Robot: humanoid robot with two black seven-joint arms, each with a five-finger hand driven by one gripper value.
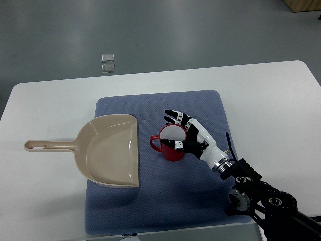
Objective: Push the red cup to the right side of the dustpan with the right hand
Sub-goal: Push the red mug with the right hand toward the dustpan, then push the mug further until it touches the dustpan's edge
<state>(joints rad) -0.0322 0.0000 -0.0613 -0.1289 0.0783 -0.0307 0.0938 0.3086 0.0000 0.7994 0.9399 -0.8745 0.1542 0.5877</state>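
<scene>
The red cup (172,143) stands upright on the blue mat (200,105), just to the right of the dustpan (108,150), near its open edge, with its small handle pointing toward the dustpan. The right hand (184,131) sits against the cup on the side away from the dustpan: its fingers (173,117) are spread and relaxed along the rim, and the thumb seems to rest on the near lip, though no real grip shows. The mat lies on the white desk (50,110). The cup looks already where the task wants it, so little seems left beyond lifting the hand clear.
</scene>
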